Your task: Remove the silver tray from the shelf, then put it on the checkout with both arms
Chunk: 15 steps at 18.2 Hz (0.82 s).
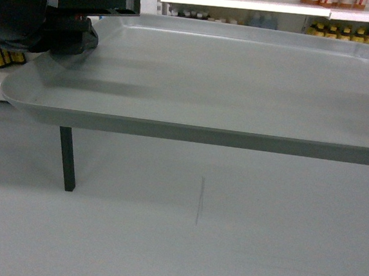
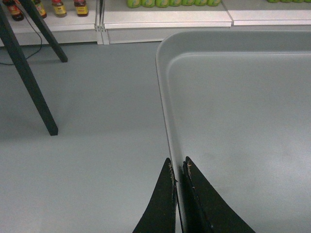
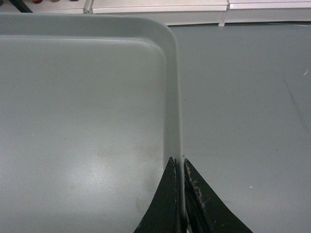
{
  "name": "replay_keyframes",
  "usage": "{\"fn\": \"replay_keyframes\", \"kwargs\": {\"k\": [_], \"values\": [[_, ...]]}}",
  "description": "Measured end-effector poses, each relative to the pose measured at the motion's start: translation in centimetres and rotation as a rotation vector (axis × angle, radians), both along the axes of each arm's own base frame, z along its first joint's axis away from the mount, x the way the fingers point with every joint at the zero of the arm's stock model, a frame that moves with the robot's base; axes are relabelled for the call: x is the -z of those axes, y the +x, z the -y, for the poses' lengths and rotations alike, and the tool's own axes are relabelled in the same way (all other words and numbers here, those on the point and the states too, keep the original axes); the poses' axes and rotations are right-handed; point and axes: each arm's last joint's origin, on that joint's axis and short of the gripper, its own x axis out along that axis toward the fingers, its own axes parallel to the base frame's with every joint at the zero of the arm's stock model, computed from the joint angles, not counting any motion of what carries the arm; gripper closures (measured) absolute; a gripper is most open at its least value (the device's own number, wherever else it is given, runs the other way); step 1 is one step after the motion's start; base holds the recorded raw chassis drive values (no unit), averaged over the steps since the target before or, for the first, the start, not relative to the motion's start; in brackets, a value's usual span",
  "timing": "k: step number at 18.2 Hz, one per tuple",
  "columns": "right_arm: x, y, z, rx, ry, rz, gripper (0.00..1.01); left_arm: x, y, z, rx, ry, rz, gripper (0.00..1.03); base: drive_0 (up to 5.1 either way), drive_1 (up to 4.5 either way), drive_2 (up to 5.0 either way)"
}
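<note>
Grey floor (image 2: 87, 145) below, stocked white shelves (image 2: 165, 18) behind. Silver tray (image 1: 241, 78) held level in the air; left gripper (image 2: 178, 170) jaws clenched on its left rim, right gripper (image 3: 179, 165) jaws clenched on its right rim.

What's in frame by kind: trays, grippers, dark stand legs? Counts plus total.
Silver tray: 1
Grippers clamped on its rim: 2, left gripper and right gripper
Dark stand legs: 2 in the left wrist view
Total: 5
</note>
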Motion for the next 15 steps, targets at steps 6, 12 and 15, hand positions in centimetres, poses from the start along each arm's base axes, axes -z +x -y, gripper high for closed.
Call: {"fn": "replay_keyframes", "kwargs": {"k": [6, 12, 15], "values": [[0.07, 0.03, -0.01, -0.001, 0.0, -0.003, 0.99, 0.01, -0.01, 0.0, 0.002, 0.0, -0.002, 1.0, -4.7, 2.33, 2.3], [-0.05, 0.01, 0.0, -0.001, 0.001, 0.004, 0.99, -0.03, 0.02, 0.01, 0.002, -0.002, 0.004, 1.0, -4.9, 2.22, 2.2], [0.02, 0.0, -0.03, -0.003, 0.001, -0.002, 0.99, 0.04, 0.01, 0.01, 0.003, 0.0, -0.002, 1.0, -4.7, 2.31, 2.3]]}}
